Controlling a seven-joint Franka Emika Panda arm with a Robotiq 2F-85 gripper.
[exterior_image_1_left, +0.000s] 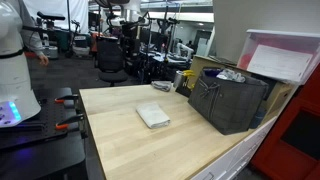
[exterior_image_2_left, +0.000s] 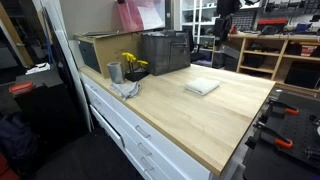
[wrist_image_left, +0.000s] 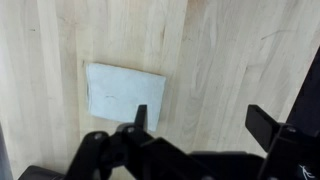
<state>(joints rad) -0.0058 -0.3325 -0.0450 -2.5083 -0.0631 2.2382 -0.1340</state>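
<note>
White folded cloth (wrist_image_left: 125, 95) lying flat on the wooden worktop (wrist_image_left: 230, 60), below the spread gripper (wrist_image_left: 200, 118).
In the wrist view the cloth is sitting left of centre, while the gripper is hovering at the bottom edge with its jaws standing wide apart and pinching nothing; one finger is showing in front of the cloth's lower right edge. In an exterior view the cloth is lying mid-frame, well apart from the dark crate (exterior_image_1_left: 230, 100) at the right.
</note>
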